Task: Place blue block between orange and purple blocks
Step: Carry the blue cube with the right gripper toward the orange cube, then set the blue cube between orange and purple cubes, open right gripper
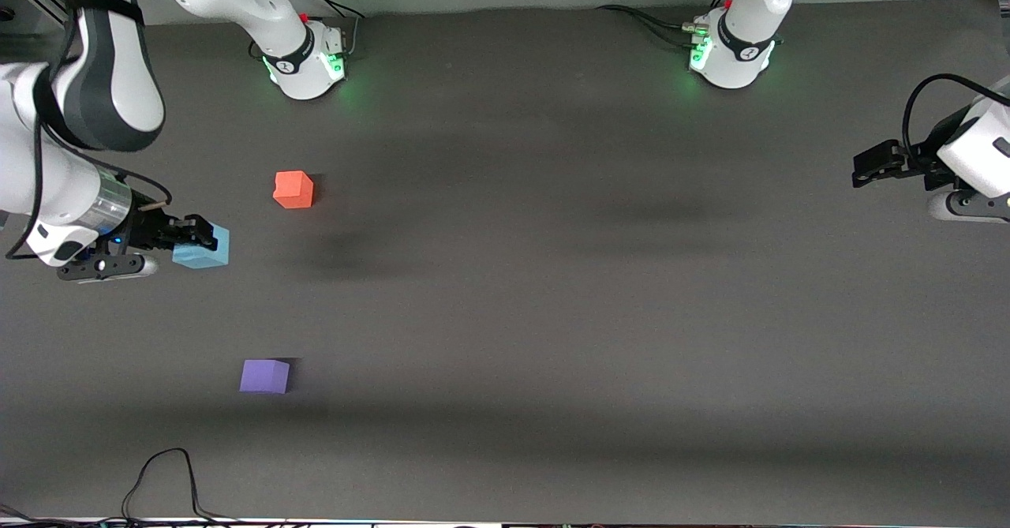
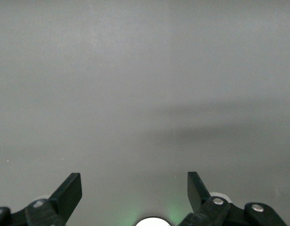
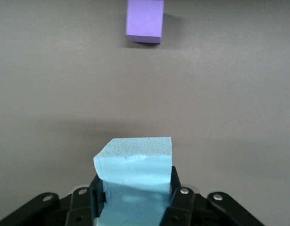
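Gripping the blue block (image 1: 207, 250), the right hand (image 1: 189, 233) is clamped on it (orange block (image 1: 293, 189) and purple block (image 1: 264, 376) well apart). Left hand (image 1: 868, 166) waits, fingers spread wide.

The blue block (image 1: 207, 250) was a light sky blue, plain and matte. The orange block (image 1: 293, 189) was orange-red, and the purple block (image 1: 264, 376) violet. The table (image 1: 552, 315) was an even dark grey. Both arms were white with dark grey joints; their bases glowed green. Both grippers, right (image 1: 196, 232) and left (image 1: 868, 166), were black.
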You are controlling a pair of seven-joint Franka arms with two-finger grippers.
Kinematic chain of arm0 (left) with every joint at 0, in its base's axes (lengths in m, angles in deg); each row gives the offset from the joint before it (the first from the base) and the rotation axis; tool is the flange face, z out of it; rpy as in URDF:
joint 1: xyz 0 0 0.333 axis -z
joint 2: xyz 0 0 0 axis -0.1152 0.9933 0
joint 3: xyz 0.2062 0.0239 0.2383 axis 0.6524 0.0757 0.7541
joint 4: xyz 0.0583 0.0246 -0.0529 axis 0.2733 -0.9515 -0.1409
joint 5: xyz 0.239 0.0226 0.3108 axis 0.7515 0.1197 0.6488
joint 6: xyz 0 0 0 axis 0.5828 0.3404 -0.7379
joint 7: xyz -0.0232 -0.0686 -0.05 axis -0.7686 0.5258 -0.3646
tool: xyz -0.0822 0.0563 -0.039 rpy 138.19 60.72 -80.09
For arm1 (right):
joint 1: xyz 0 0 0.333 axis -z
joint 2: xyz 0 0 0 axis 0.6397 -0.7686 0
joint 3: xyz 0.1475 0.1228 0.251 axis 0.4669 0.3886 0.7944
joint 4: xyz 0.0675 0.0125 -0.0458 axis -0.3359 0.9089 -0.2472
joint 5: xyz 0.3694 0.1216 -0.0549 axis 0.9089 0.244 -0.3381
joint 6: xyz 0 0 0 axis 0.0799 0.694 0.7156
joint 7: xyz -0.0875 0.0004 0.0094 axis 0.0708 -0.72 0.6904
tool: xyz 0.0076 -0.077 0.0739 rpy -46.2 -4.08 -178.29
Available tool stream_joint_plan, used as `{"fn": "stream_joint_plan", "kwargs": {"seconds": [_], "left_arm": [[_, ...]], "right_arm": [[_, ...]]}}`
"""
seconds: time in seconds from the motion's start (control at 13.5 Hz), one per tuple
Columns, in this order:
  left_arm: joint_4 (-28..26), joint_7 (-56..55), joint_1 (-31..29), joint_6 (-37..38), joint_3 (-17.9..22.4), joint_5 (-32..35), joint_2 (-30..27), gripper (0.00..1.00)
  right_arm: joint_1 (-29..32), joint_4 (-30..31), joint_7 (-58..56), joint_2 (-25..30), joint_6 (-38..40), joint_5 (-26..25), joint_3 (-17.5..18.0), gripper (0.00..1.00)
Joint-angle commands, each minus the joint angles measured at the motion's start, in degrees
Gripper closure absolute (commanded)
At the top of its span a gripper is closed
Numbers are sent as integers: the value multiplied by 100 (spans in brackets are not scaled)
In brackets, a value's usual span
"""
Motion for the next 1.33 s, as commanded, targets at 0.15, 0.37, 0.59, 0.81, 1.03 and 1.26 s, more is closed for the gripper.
{"fn": "stream_joint_plan", "kwargs": {"seconds": [0.15,0.37,0.59,0.81,1.03,1.26], "left_arm": [[-10,249,51,-61,28,77,-22,0],[-27,249,59,-88,28,77,-22,0],[-45,249,59,-79,28,33,-13,0],[-45,241,51,-88,28,-20,-5,0],[-45,240,59,-158,28,-20,-5,0],[-54,241,59,-158,28,-20,-5,0]], "right_arm": [[-184,854,-633,-1103,-1760,1037,99,57],[-192,836,-1897,-1869,-2129,2600,222,57],[-201,792,-2560,-2318,-2139,3492,231,57],[-193,766,-2561,-2416,-2165,3519,240,57],[-193,757,-2561,-2512,-2236,3729,345,57],[-193,748,-2561,-2548,-2236,3757,354,40]]}}
